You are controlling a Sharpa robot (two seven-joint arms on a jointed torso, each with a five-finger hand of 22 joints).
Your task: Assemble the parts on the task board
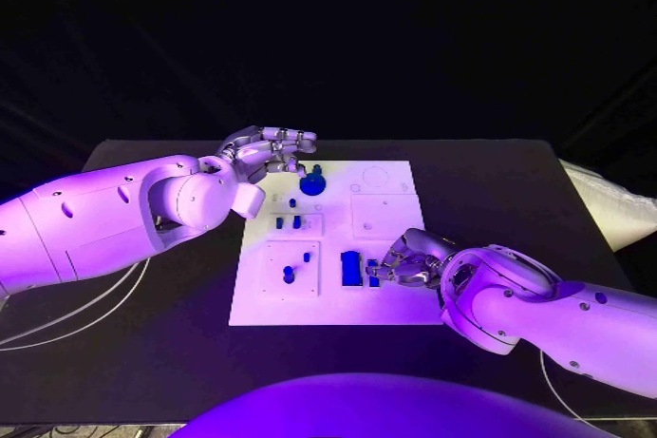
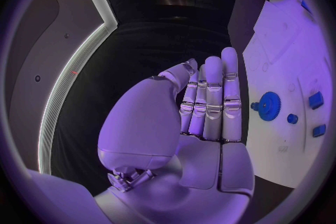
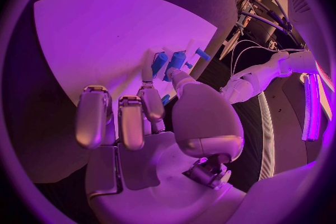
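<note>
Strong violet light from above washes the task board (image 1: 335, 300) and both arms, glaring on their shells; the surroundings stay dark. The wrist views bend straight edges heavily.

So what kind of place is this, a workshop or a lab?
Probably a robot lab or test bench: a black table holds a white task board with small blue parts, and dark backdrop surrounds it.

task board (image 1: 390, 267): white, flat mid-table | parts (image 1: 313, 183): blue, scattered on it
</note>
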